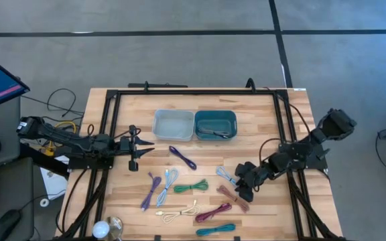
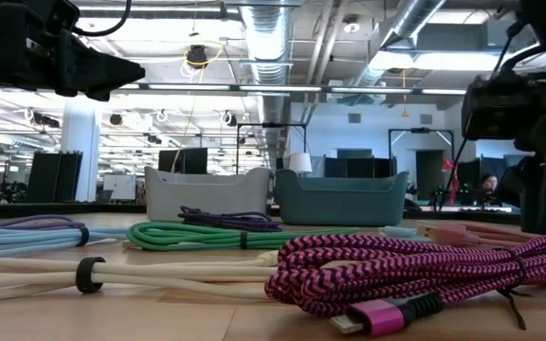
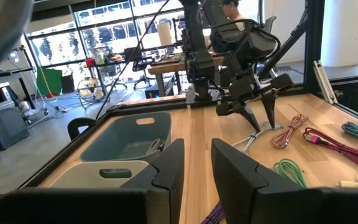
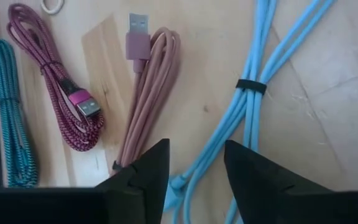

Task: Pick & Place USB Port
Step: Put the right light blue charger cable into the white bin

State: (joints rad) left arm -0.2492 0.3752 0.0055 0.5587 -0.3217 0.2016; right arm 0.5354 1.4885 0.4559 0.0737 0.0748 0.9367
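Observation:
Several bundled USB cables lie flat on the wooden table. My right gripper (image 4: 194,167) is open and points down over the near right part of the table (image 1: 244,184). Its fingertips stand just above a light blue cable (image 4: 248,102), with a dusty pink cable (image 4: 148,93) beside it. A magenta cable (image 4: 61,109) and a teal cable (image 4: 8,112) lie farther off. My left gripper (image 1: 143,144) hangs open above the table's left part, clear of every cable. A grey bin (image 1: 173,124) and a teal bin (image 1: 215,124) stand side by side at the far middle; the teal bin holds a cable.
More cables lie near the middle: purple (image 1: 181,157), lavender (image 1: 151,191), pale blue (image 1: 168,181), green (image 1: 191,187), cream (image 1: 178,213). A black frame (image 1: 193,92) runs round the table's edges. A person sits in the room beyond (image 3: 232,7).

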